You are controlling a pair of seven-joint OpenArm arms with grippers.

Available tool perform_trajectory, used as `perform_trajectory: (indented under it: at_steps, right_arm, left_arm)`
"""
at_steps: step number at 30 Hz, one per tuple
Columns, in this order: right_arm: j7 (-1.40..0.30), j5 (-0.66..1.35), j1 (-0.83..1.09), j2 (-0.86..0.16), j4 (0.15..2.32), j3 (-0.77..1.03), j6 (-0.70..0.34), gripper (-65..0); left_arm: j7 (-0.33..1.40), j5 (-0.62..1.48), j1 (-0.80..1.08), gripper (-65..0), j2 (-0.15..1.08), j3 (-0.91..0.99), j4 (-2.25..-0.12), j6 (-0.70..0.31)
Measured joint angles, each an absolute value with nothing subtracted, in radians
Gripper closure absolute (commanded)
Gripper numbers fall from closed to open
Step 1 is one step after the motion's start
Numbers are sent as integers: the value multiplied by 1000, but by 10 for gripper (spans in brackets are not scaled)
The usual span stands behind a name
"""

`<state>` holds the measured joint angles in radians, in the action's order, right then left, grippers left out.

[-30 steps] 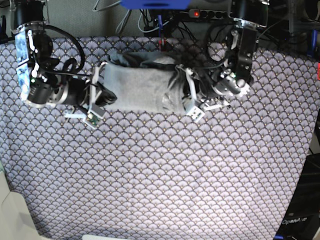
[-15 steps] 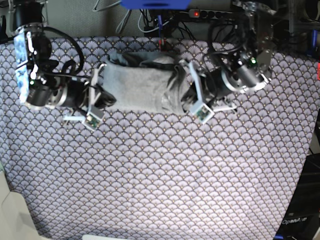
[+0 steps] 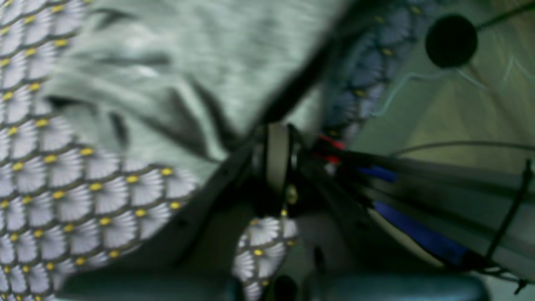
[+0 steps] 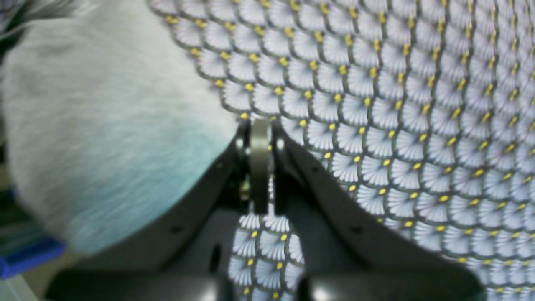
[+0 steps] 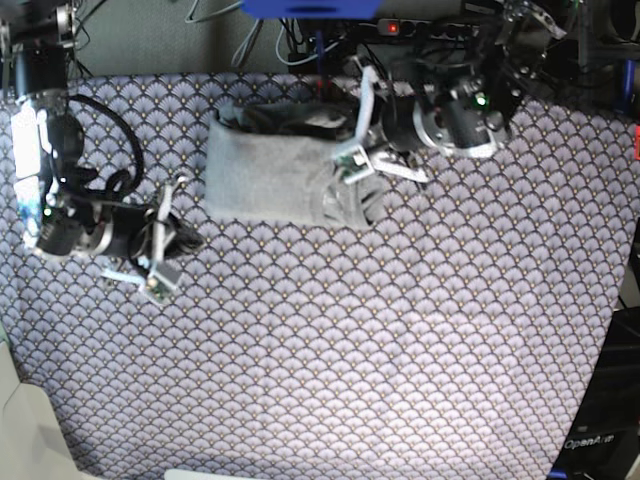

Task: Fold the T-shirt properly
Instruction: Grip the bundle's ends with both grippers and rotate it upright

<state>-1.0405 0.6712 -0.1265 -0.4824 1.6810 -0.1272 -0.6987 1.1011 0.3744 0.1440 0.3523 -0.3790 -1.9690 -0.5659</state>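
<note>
The light grey T-shirt (image 5: 268,175) lies folded into a rectangle at the back of the table, with bunched folds at its right end (image 5: 350,200). My left gripper (image 5: 350,142) hovers over that right end, near the back edge. In the left wrist view its fingers (image 3: 278,159) are pressed together, with the blurred T-shirt (image 3: 188,62) just beyond them. My right gripper (image 5: 190,240) is off the shirt, to its lower left, over the cloth. In the right wrist view its fingers (image 4: 259,163) are shut with nothing between them, and the T-shirt (image 4: 104,125) is to their left.
The purple scallop-patterned table cloth (image 5: 340,360) covers the table. Cables and a power strip (image 5: 410,25) run behind the back edge, and cables (image 3: 418,234) show in the left wrist view. A blue object (image 5: 310,8) sits at the back.
My right gripper has pulled away from the shirt's left end, down and to the left. My left arm has swung from the shirt's right end up toward the back edge.
</note>
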Motion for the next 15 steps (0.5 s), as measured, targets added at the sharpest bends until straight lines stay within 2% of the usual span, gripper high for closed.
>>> perform_trajectory:
  at_steps: [5, 15]
  right_arm:
    - [-951, 679, -126, -487, 1598, -163, -699, 0]
    - [-873, 678, -117, -481, 1549, -283, -699, 0]
  left_arm:
    - [1211, 368, 82, 0, 371, -489, -1930, -566]
    - [1209, 372, -38, 0, 323, -604, -1701, -558]
